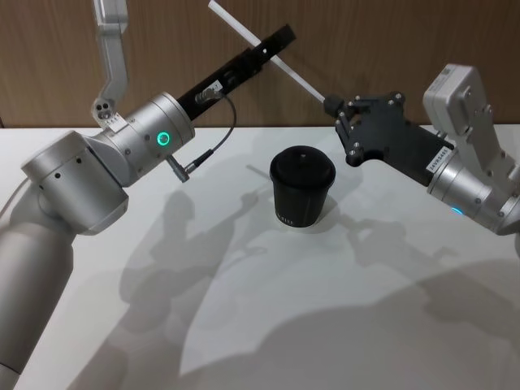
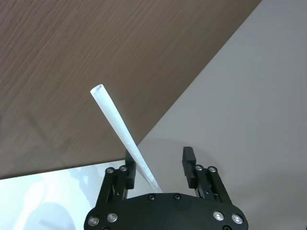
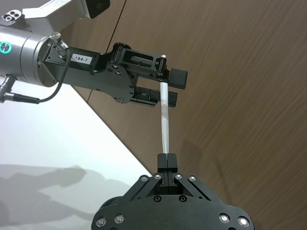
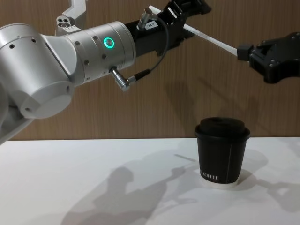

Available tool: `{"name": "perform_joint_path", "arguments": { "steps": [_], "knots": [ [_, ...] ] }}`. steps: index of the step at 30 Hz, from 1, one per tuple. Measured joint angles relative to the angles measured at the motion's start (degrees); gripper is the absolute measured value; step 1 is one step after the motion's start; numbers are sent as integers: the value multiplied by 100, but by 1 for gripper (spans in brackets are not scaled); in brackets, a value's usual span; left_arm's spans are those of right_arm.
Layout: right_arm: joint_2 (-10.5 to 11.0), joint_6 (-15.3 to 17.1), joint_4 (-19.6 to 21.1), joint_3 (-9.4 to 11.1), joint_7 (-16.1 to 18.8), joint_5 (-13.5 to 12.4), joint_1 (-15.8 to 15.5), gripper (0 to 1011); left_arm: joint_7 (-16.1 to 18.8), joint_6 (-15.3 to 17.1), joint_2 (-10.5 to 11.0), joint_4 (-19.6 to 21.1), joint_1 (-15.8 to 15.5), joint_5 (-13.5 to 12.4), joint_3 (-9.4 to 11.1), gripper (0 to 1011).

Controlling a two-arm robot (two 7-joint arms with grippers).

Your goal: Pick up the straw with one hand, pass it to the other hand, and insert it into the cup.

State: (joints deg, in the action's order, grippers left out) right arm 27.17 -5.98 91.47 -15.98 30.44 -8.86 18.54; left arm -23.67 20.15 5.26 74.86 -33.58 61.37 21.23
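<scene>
My right fingers (image 3: 169, 163) are pinched shut on one end of the straw (image 3: 165, 120) and hold it in the air in front of the wood-panelled wall (image 1: 366, 49). From there the white straw slants up to my left fingers (image 2: 189, 160). These stand wide apart with the straw passing between them. It lies close against one finger and well clear of the other, and its open far end sticks out beyond them. A white label (image 3: 81, 58) on the black body behind my left fingers reads "184-7". Further back, my silver wrist carries a glowing green ring (image 1: 163, 138).

The cup (image 1: 302, 191) stands upright on the white table (image 1: 325, 325), lid on, below the straw and between my two arms, apart from both sets of fingers. The white lettering near its base is too small for me to read.
</scene>
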Motion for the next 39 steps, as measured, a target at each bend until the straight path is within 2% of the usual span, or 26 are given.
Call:
{"name": "perform_joint_path", "arguments": {
  "steps": [2, 4, 5, 6, 9, 10, 18, 28, 32, 39],
  "knots": [
    [0, 0, 0, 0, 0, 0, 0, 0, 1, -1, -1, -4, -2, 1, 1, 561],
    [0, 0, 0, 0, 0, 0, 0, 0, 3, -3, -1, -10, -4, 2, 2, 475],
    [0, 0, 0, 0, 0, 0, 0, 0, 4, -3, -2, -11, -4, 3, 3, 475],
    [0, 0, 0, 0, 0, 0, 0, 0, 5, -4, -3, -14, -4, 4, 3, 413],
    [0, 0, 0, 0, 0, 0, 0, 0, 7, -6, -4, -17, -6, 5, 5, 329],
    [0, 0, 0, 0, 0, 0, 0, 0, 8, -7, -4, -19, -7, 6, 6, 270],
    [0, 0, 0, 0, 0, 0, 0, 0, 10, -9, -7, -24, -11, 11, 9, 73],
    [0, 0, 0, 0, 0, 0, 0, 21, 10, -9, -8, -32, -13, 11, 9, 6],
    [0, 0, 0, 0, 0, 0, 0, 115, 10, -9, -7, -33, -14, 11, 9, 5],
    [0, 0, 0, 0, 0, 0, 0, 337, 11, -8, -5, -33, -13, 11, 11, 6]
  ]
}}
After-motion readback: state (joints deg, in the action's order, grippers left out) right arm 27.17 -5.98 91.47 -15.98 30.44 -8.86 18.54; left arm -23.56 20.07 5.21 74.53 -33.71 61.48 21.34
